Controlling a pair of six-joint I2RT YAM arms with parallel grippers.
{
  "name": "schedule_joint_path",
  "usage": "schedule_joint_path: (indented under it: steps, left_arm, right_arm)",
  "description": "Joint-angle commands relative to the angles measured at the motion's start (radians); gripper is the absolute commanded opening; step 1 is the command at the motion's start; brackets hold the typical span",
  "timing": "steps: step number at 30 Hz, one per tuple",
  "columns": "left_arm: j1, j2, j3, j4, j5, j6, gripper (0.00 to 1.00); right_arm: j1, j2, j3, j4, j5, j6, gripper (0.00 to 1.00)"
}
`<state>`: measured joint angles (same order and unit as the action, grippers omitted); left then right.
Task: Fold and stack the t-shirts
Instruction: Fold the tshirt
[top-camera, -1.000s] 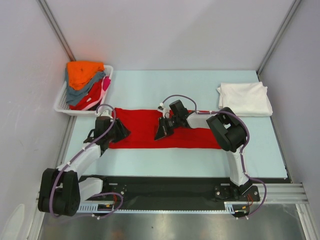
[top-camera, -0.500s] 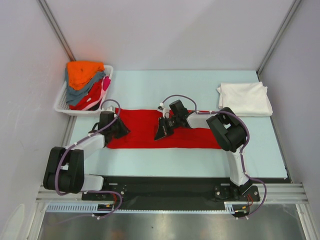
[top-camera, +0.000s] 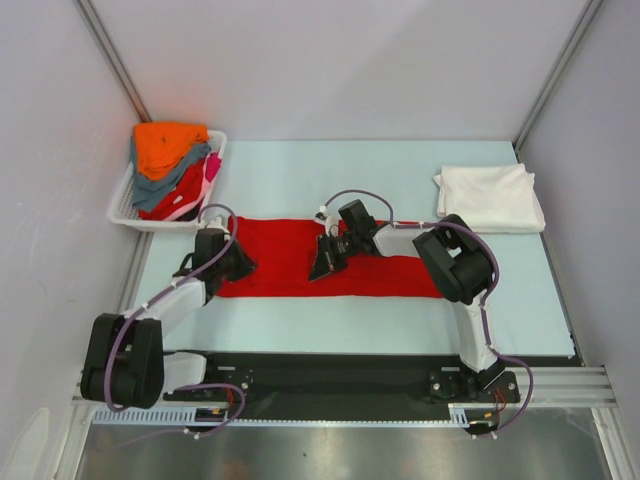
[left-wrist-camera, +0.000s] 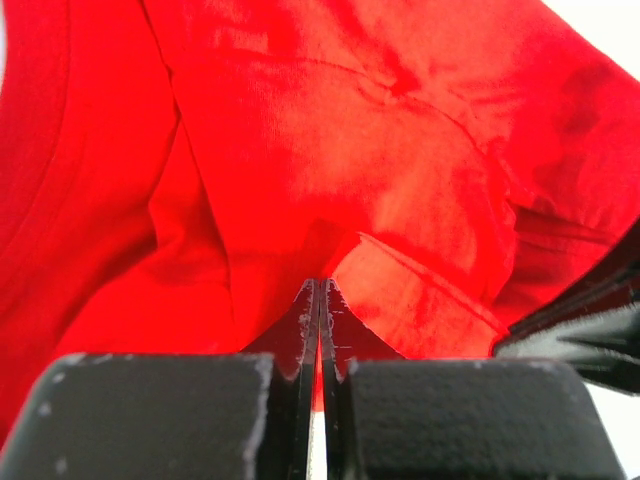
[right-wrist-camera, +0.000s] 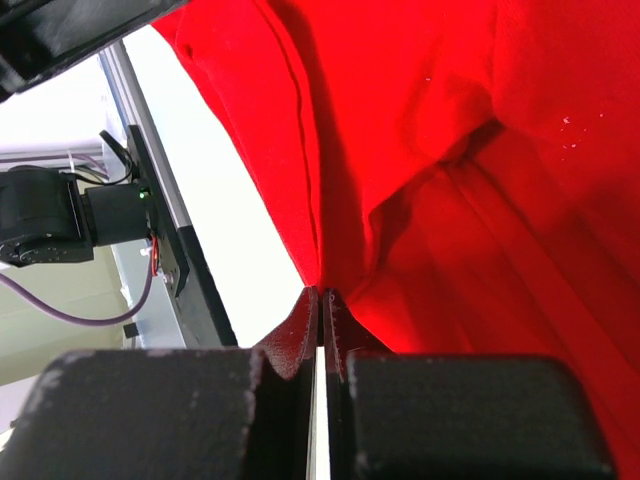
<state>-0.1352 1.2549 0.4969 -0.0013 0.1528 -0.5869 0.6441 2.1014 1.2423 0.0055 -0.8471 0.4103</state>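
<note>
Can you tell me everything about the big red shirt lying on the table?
The red shirt is plain, bright red soft cloth, folded into a long flat strip lying sideways across the pale blue table, near the arms. It has creases and a seam line. The left gripper pinches its left end with shut fingers, and the right gripper pinches cloth near the middle. It lies apart from the white basket and the folded cream shirt.
</note>
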Motion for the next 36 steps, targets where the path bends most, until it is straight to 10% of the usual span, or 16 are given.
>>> schedule_joint_path:
  steps: [1, 16, 22, 25, 36]
  left_arm:
    - [-0.003, -0.083, -0.037, 0.009, -0.004, -0.014, 0.0]
    - [-0.001, -0.241, -0.11, -0.094, -0.028, -0.027, 0.0]
    - [0.0, -0.209, -0.074, -0.08, -0.027, -0.004, 0.46]
    - [0.0, -0.183, -0.054, -0.059, -0.024, 0.002, 0.51]
    - [-0.012, 0.009, 0.005, 0.041, 0.011, 0.006, 0.45]
  right_arm:
    - [-0.001, -0.026, 0.042, -0.001, -0.024, -0.008, 0.0]
    - [0.003, -0.032, 0.055, -0.068, -0.026, -0.019, 0.03]
    - [0.008, -0.024, 0.062, -0.07, -0.027, -0.021, 0.05]
    - [0.008, -0.02, 0.06, -0.07, -0.03, -0.022, 0.05]
    - [0.006, -0.011, 0.065, -0.068, -0.035, -0.025, 0.06]
